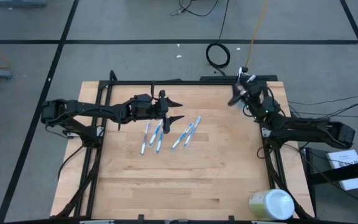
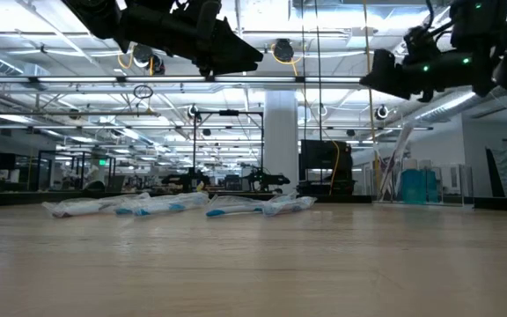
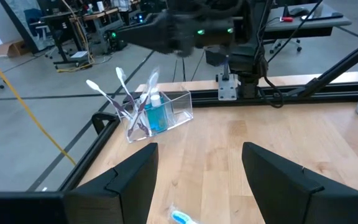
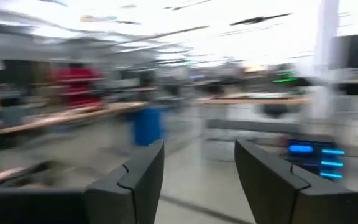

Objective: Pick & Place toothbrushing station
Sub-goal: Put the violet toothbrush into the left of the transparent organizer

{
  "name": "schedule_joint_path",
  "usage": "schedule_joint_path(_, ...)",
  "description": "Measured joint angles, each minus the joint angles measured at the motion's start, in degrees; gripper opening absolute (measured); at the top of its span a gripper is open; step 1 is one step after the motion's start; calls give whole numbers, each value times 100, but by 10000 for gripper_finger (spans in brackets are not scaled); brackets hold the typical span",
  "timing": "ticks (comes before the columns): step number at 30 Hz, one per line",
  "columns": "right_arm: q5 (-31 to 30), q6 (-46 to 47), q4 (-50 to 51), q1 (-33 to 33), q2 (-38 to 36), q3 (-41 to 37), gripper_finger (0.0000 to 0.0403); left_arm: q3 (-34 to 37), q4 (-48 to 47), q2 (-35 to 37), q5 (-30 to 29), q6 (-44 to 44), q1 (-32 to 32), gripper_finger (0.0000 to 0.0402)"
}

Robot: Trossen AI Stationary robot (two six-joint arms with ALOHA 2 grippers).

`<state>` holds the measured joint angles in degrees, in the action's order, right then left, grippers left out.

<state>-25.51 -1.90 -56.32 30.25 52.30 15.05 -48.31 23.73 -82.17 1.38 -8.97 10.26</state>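
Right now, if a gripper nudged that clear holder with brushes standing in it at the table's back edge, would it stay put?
Probably not firmly. The clear holder looks thin and light, so it would likely slide on the smooth wooden table. Its toothbrushes lean outward well above the rim, so a high push might tip it.

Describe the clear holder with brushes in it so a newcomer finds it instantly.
Start at the wooden table and go to its far right corner, under the raised right arm. There stands a small clear plastic holder with several toothbrushes upright in it. Unlike the wrapped toothbrushes lying flat mid-table, these stand up.
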Motion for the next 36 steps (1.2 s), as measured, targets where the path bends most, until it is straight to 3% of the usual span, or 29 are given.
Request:
schedule_joint_path(3, 605, 593, 1040, -183, -401, 0, 177, 0, -12, 0, 1, 2, 0, 241)
schedule_joint_path(7, 643, 1279, 2830, -313, -827, 0, 158, 0, -52, 0, 1, 2, 0, 241)
schedule_joint_path(11, 778, 1322, 4102, -341, -1159, 0, 123, 0, -54, 0, 1, 1, 0, 241)
schedule_joint_path(20, 773, 1324, 5276, -323, -2075, 0, 7, 0, -114, 0, 1, -16, 0, 241)
schedule_joint_path(24, 667, 1326, 5669, -323, -2324, 0, 6, 0, -118, 0, 1, -24, 0, 241)
schedule_joint_path(31, -197, 1468, 6065, -204, -2389, 0, 1, 0, -118, 0, 1, -33, 0, 241)
schedule_joint_path(36, -458, 1374, 5646, -49, -2387, 0, 1, 0, -119, 0, 1, -56, 0, 241)
